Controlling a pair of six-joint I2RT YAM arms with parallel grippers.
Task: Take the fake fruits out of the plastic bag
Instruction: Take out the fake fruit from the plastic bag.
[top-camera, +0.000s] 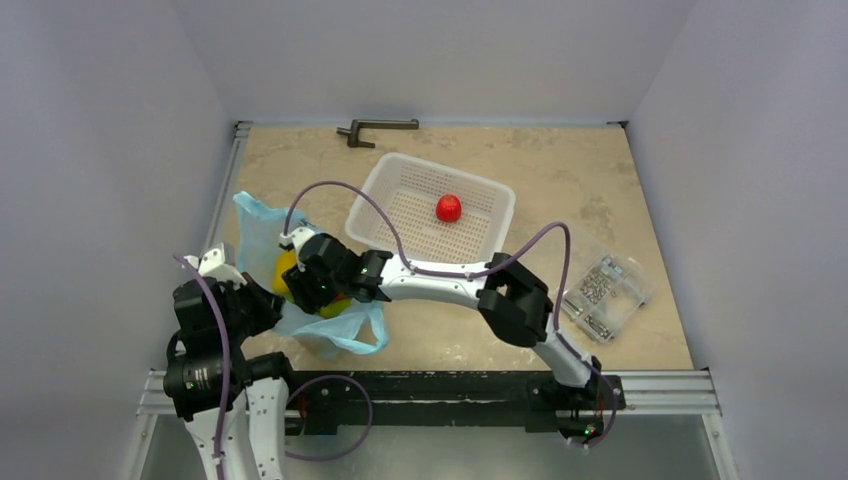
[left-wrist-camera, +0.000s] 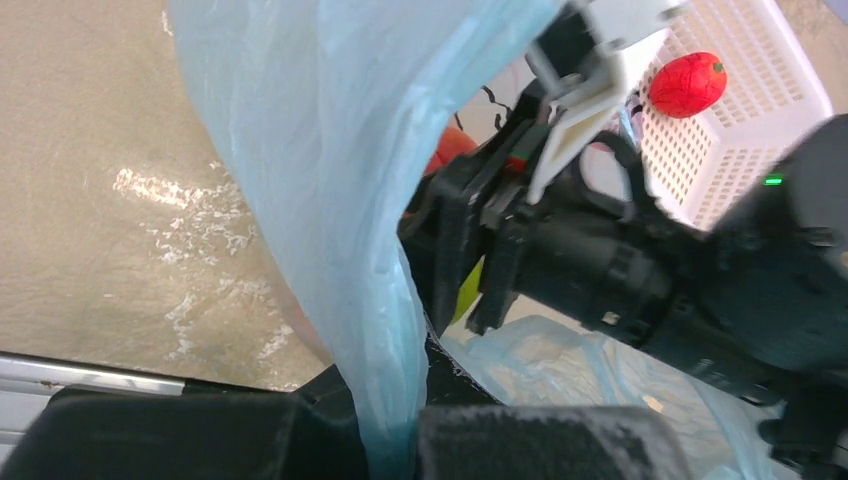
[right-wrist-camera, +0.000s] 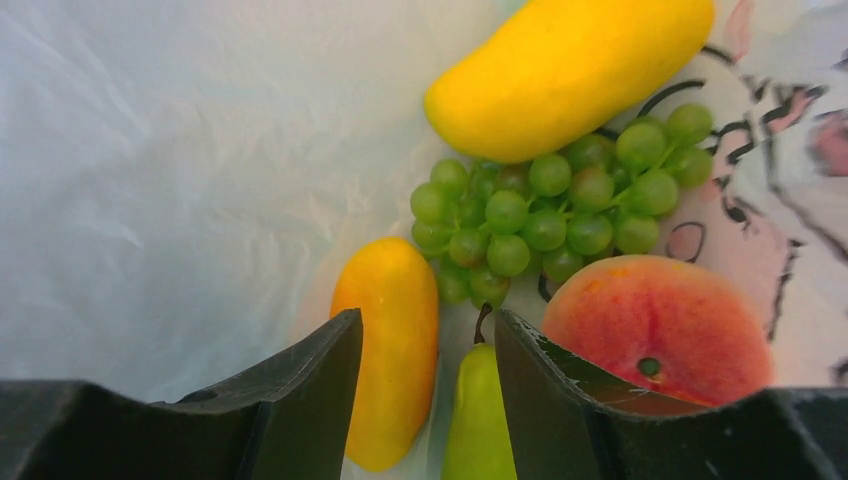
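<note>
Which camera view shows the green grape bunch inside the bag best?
The right wrist view: the grape bunch lies plain and sharp between the yellow fruit and the peach. In the top external view the right arm covers it inside the plastic bag. In the left wrist view the bag wall and the arm hide it.

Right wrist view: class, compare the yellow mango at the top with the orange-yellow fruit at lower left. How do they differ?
Colour: the yellow mango is lemon yellow; the orange-yellow fruit is deeper, orange-tinged. Pose: the yellow mango lies slanted across the picture; the orange-yellow fruit runs up and down. Both are glossy, oblong and inside the plastic bag.
</note>
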